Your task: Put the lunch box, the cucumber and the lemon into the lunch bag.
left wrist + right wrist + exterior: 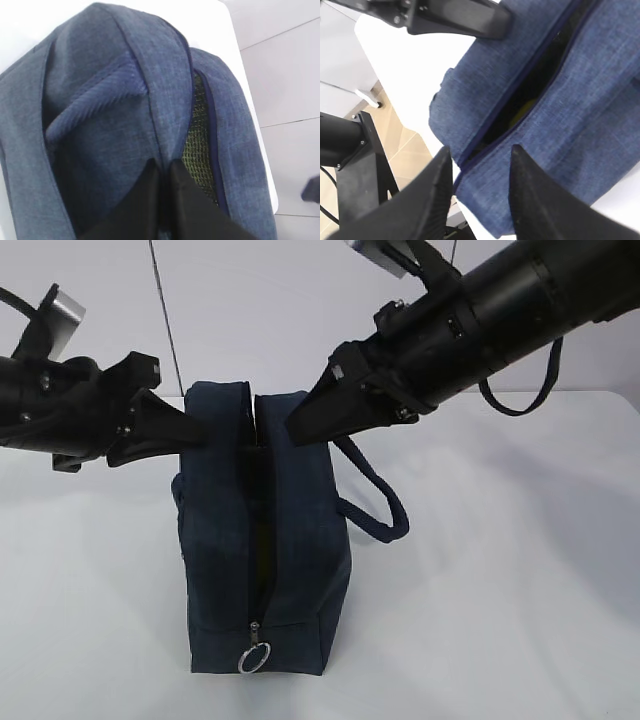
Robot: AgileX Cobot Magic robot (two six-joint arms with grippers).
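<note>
Exterior: your lunch bag (262,540) stands centre table (520,590), zipper ring (254,659) at 6 o'clock.
Left wrist: your left gripper (162,172) is pinched together on the bag's edge.
Right wrist: your right gripper (480,155) has fingers apart over the gaping slit; something yellow (524,111) shows inside.

Both arms matte black, thick cylindrical forearm links. Left gripper (190,430) and right gripper (300,425): black wedge-shaped fingers tapering to blunt tips, small silver screws at the finger mounts. Grey-silver camera bracket (62,308) above each wrist. Thin black cable loops below the right arm.
</note>
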